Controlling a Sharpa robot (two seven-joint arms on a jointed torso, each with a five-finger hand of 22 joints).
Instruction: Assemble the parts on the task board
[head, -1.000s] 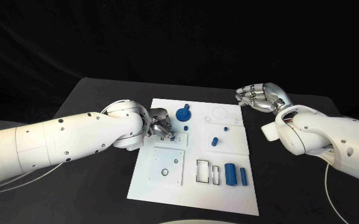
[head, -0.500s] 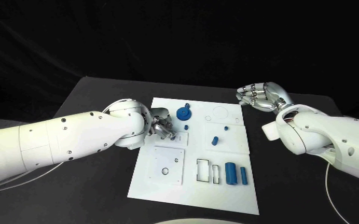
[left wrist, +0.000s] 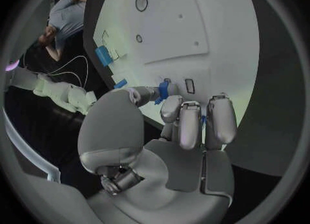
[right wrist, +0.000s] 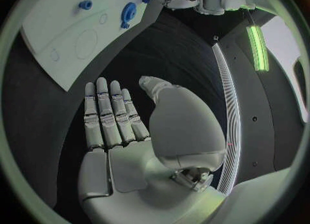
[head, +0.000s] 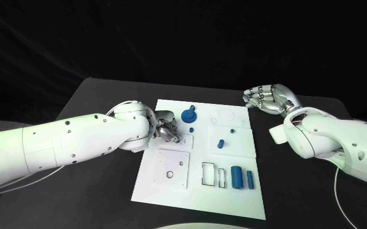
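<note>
Now a small blue part [left wrist: 164,90] sits pinched between the left hand's [head: 164,131] fingers [left wrist: 191,125].

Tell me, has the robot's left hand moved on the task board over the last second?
No. The left hand has kept its place on the task board, with the same gap to the small blue peg below the blue disc.

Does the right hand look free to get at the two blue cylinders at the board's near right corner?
Probably yes. The right hand hovers open off the board's far right corner, holding nothing, and nothing lies across the blue cylinders.
</note>
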